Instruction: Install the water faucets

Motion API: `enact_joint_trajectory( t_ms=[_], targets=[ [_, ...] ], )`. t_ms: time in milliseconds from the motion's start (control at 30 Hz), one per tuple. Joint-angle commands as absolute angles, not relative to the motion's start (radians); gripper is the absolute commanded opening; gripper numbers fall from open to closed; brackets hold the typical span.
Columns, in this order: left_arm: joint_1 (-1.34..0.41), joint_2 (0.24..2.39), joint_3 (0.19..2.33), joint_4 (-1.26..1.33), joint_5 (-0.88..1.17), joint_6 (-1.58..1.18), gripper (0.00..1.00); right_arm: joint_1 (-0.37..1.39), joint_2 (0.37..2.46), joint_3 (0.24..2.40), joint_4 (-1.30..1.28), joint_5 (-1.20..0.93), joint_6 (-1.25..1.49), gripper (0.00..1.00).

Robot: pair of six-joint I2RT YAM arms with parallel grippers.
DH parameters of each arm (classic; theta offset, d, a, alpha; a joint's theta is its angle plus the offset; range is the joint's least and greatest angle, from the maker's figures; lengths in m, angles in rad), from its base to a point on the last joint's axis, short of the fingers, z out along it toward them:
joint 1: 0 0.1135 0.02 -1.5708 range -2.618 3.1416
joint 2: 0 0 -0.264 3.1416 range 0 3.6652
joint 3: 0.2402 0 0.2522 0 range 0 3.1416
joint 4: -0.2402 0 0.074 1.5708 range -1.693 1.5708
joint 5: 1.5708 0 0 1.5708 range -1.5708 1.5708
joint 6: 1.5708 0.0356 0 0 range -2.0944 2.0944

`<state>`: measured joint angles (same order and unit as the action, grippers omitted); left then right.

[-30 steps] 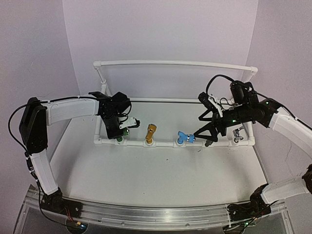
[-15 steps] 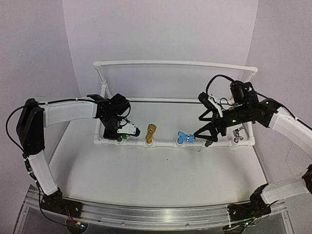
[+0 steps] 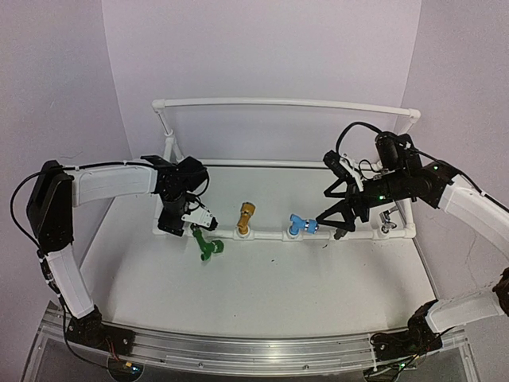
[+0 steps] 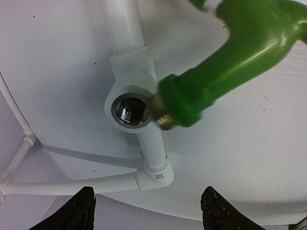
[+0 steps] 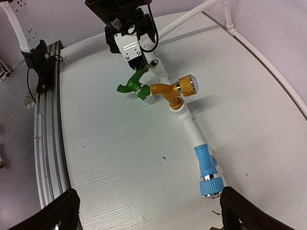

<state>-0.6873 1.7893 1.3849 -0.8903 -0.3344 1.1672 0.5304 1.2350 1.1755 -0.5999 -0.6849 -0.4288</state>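
While its threads face the socket (image 4: pixel 129 111), the green faucet (image 4: pixel 230 62) slants away.

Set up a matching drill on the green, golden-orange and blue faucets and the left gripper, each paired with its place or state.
Column one:
1. green faucet
2. golden-orange faucet
3. blue faucet
4. left gripper

Column two:
A. seated in the pipe, right next to the empty socket
B. open, over the empty socket
C. loose, out of its socket
D. seated in the pipe, two sockets from the empty one

Pairs: 1-C, 2-A, 3-D, 4-B
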Motion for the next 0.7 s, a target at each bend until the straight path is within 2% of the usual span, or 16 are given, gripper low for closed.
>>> enact_joint_trajectory(
  t_ms=[0, 200, 467, 533, 600, 667],
  targets=[
    [-0.695, 1.775, 1.419, -0.919, -0.347, 1.154, 0.84, 0.525, 1.236, 1.203, -0.6, -0.689, -0.421, 0.98],
    [-0.744, 1.742, 1.48, -0.926, -0.318, 1.013, 0.86, 0.525, 1.244, 1.205, -0.597, -0.684, -0.415, 0.98],
    [-0.832, 1.676, 1.601, -0.992, -0.172, 0.414, 0.88, 0.526, 1.298, 1.262, -0.597, -0.682, -0.428, 0.98],
    [-0.829, 1.619, 1.559, -0.946, -0.107, 0.304, 0.9, 0.53, 1.311, 1.291, -0.597, -0.67, -0.449, 0.98],
    [-0.824, 1.554, 1.51, -0.87, -0.073, 0.204, 0.98, 0.542, 1.342, 1.35, -0.606, -0.635, -0.459, 0.98],
    [-0.8, 1.509, 1.46, -0.83, -0.046, 0.108, 1.0, 0.551, 1.376, 1.415, -0.638, -0.607, -0.489, 0.98]
  ],
)
